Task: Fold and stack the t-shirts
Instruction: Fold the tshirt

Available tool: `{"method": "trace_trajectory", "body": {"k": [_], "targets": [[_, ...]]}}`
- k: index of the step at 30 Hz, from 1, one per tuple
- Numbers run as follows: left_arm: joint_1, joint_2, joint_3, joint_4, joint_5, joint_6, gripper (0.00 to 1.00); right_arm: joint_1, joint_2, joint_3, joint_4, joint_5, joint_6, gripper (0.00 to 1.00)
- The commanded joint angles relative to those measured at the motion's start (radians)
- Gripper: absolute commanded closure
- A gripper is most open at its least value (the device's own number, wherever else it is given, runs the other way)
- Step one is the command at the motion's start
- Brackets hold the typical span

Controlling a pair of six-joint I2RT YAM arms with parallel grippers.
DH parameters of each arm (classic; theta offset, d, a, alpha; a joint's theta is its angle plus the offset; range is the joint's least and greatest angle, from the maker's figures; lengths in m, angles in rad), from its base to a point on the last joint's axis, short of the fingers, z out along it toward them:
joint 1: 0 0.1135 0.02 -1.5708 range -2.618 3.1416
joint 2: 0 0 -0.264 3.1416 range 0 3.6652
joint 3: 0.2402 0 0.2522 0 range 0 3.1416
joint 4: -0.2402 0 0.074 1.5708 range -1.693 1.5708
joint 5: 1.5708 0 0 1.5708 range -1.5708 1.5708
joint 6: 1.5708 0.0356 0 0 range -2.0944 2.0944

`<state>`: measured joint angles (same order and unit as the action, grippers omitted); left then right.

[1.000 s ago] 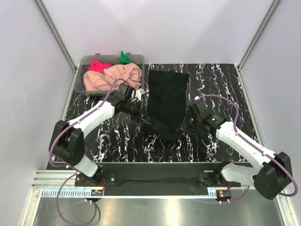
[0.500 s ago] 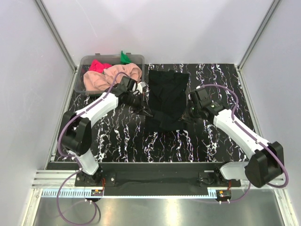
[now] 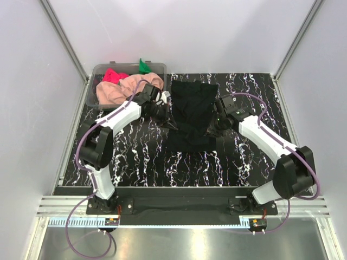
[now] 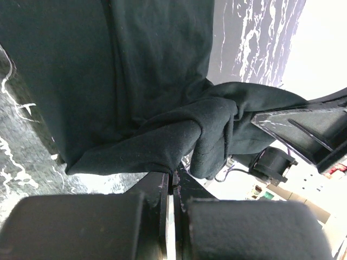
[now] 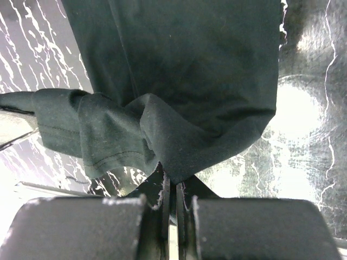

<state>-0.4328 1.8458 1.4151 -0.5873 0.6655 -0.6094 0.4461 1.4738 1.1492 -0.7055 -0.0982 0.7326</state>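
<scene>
The black t-shirt (image 3: 191, 108) lies in the middle of the bench (image 3: 135, 157), running from 12 o'clock toward 6. Its far part is flat on the marbled top. Its near end is lifted and bunched into a thick roll that sags between the two arms.

Your left end effector (image 4: 172, 181) is clenched on that roll at the shirt's 9 o'clock side. Your right end effector (image 5: 172, 181) is clenched on it at the 3 o'clock side. In both wrist views the fingers are pinched together with black cloth caught between them.

Over the last second both arms have swung away from 6 o'clock toward 12, drawing the near hem up over the flat part. The shirt now covers less of the bench toward 6 o'clock. I judge the lengthwise fold to be under way but not yet laid down, and the slack between the grips looks likely to crease unless you pull it taut.

At 10 o'clock stands the clear tub (image 3: 93, 97), just beside the shirt's far left corner. It holds the peach-pink t-shirt (image 3: 133, 86), the bright pink-red t-shirt (image 3: 113, 75) and the green t-shirt (image 3: 143, 66), none of them folded. Your left forearm passes right by the tub's near right corner, so watch it as you carry on toward 12.
</scene>
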Motion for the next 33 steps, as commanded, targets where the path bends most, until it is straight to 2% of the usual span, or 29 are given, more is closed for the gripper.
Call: {"method": "trace_trajectory", "body": {"k": [1,13,16,18,20,21,25,33], "targets": [[0.011,0.024,0.061,0.004,0.0,0.011,1.0,-0.021,0.014,0.056,0.001,0.002,-0.022,1.0],[0.029,0.138,0.192,-0.029,0.005,0.019,1.0,-0.063,0.126,0.115,-0.026,0.012,-0.039,1.0],[0.032,0.19,0.228,-0.042,0.028,0.019,0.73,-0.064,0.177,0.133,-0.035,0.009,-0.039,0.83],[0.032,0.211,0.234,-0.059,0.02,0.026,0.6,-0.064,0.206,0.147,-0.043,0.018,-0.036,0.78],[0.032,0.21,0.226,-0.059,0.003,0.031,0.54,-0.064,0.218,0.164,-0.043,0.035,-0.048,0.66],[0.034,0.21,0.225,-0.059,0.0,0.033,0.53,-0.064,0.23,0.173,-0.048,0.044,-0.05,0.53],[0.04,0.208,0.226,-0.059,-0.004,0.037,0.53,-0.07,0.241,0.216,-0.052,0.094,-0.058,0.54],[0.045,0.194,0.226,-0.059,0.029,0.043,0.56,-0.079,0.289,0.305,-0.071,0.086,-0.098,0.56]]}}
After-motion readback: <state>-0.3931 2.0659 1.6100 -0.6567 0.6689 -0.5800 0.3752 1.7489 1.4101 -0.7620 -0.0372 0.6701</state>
